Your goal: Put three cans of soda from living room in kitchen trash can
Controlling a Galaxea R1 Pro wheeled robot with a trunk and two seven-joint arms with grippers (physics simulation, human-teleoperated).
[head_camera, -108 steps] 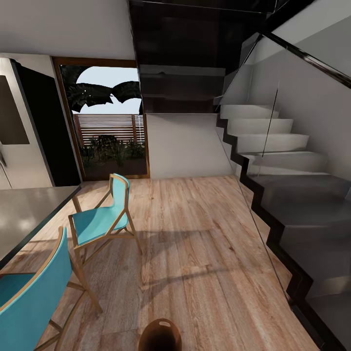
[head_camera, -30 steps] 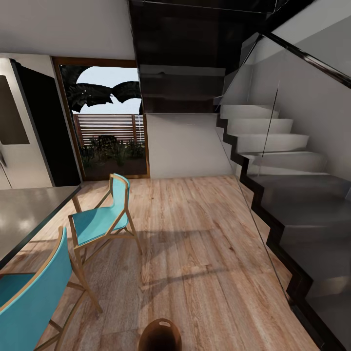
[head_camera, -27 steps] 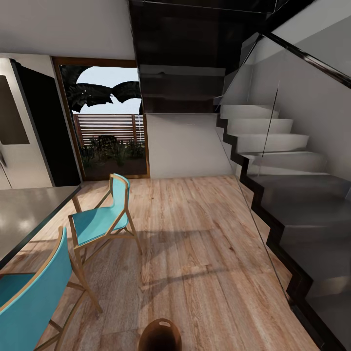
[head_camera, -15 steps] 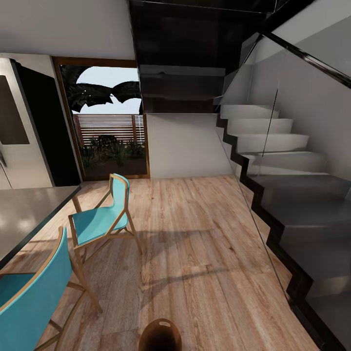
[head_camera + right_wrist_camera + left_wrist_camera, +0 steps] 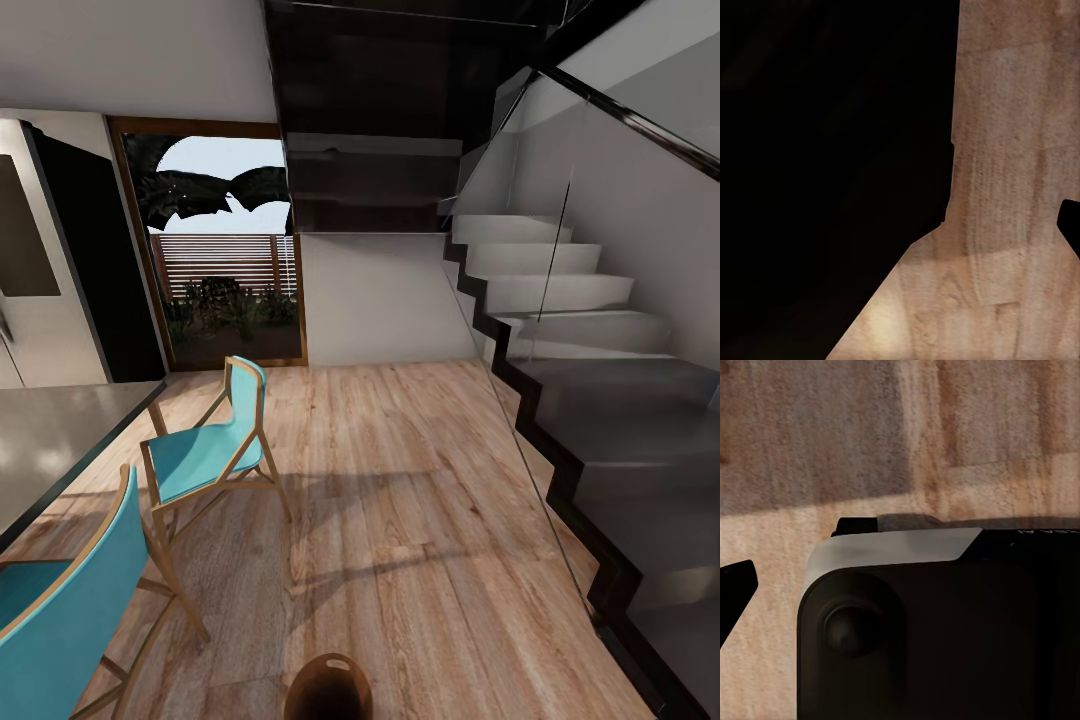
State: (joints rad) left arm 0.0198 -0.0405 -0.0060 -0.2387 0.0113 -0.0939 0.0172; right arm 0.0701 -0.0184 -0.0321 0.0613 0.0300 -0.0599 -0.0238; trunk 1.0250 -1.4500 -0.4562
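On wood floor [image 5: 400, 500], tash can [image 5: 328, 690], unlabelled

2 teal chairs [image 5: 200, 455] stand beside a grey table [image 5: 50, 435] on wood floor [image 5: 420, 520]; stairs [image 5: 590, 400] rise right.

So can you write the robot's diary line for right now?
place: kitchen by stairs | trash can on wood floor, close ahead | two blue chairs left

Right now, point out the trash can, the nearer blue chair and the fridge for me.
trash can [image 5: 330, 688], head view, on its dark inside below the slot handle.
nearer blue chair [image 5: 85, 620], head view, on its backrest.
fridge [image 5: 30, 300], head view, on its steel door.
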